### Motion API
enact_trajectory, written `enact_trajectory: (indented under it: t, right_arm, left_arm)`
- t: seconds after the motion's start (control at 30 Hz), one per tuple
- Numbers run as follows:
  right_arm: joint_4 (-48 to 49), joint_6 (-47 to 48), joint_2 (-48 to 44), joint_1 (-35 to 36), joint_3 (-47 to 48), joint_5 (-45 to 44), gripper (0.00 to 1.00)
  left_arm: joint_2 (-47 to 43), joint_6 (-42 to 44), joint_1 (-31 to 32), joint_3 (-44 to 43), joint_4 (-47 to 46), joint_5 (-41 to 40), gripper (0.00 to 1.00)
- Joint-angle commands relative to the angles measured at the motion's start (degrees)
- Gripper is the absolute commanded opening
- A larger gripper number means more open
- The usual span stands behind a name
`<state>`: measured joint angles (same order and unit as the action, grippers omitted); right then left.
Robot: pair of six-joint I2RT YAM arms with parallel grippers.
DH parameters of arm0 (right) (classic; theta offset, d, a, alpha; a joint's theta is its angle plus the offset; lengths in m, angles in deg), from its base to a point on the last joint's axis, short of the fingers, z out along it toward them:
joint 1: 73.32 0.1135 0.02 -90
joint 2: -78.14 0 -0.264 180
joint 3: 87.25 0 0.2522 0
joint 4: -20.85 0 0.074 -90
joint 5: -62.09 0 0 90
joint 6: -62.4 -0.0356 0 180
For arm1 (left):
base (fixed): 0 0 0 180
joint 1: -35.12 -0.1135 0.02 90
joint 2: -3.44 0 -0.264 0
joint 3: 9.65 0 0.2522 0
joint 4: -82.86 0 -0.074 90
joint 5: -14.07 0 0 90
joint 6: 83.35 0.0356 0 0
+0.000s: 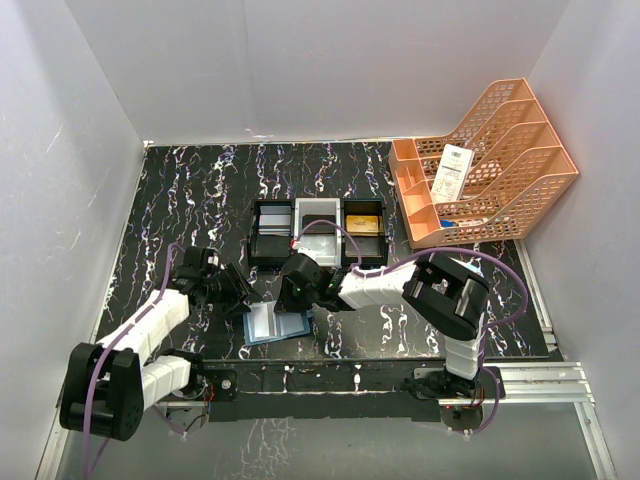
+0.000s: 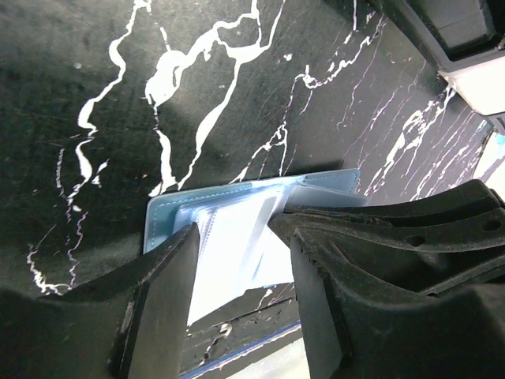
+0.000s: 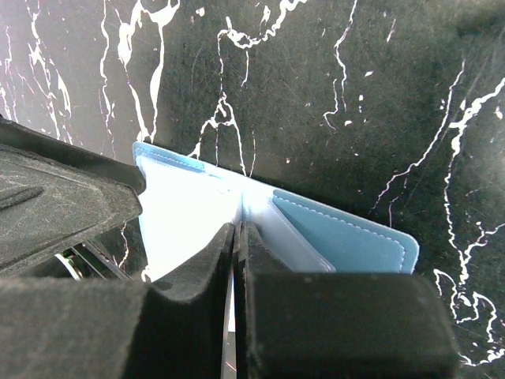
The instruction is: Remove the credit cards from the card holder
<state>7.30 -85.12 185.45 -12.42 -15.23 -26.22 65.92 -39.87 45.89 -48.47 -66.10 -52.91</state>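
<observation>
Top view, hazard: My right gripper (image 1: 293,296) and left gripper (image 1: 243,300) both sit at the small teal-blue folding card holder (image 1: 278,324). It lies open near the front edge of the black white-veined marble-pattern table (image 1: 200,200), and a sideways pull could drag it over that edge.
Top view, position: The holder lies between both grippers, slightly nearer the front. The black-and-white three-compartment plastic tray (image 1: 320,203) stands near, behind them.
Left wrist view, hazard: My left fingers (image 2: 158,308) stand spread, gripping nothing. If they fail to pin the panel, it could shift with the pull.
Left wrist view, position: The holder's pale clear pocket shows between and beyond the fingers. I cannot tell whether they touch it.
Right wrist view, hazard: My right fingers (image 3: 197,276) are pressed together. They may pinch pocket film instead of a credit card and tear it.
Right wrist view, position: The tips sit at the holder's centre fold. No card is visible there.
</observation>
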Motion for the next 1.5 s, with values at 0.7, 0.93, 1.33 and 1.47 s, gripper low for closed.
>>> enact_trajectory:
  t: [0.7,0.93,1.33,1.47]
  right_arm:
    - [-6.6,1.5,4.3,0.2,-2.3,0.4,0.02]
    - [-6.8,1.8,4.6,0.3,-1.9,0.7,0.02]
    - [-6.9,1.8,5.0,0.3,-1.5,1.0,0.02]
    - [-6.9,1.8,5.1,0.3,-1.4,1.2,0.02]
  left_arm:
    - [-8.8,-0.2,0.3,-2.7,1.7,-5.0,0.52]
    - [-2.2,1.1,0.4,-2.0,-4.3,0.8,0.50]
    - [-0.5,0.6,0.5,1.4,-4.2,0.6,0.48]
    - [-0.3,0.7,0.4,2.4,-4.1,0.5,0.48]
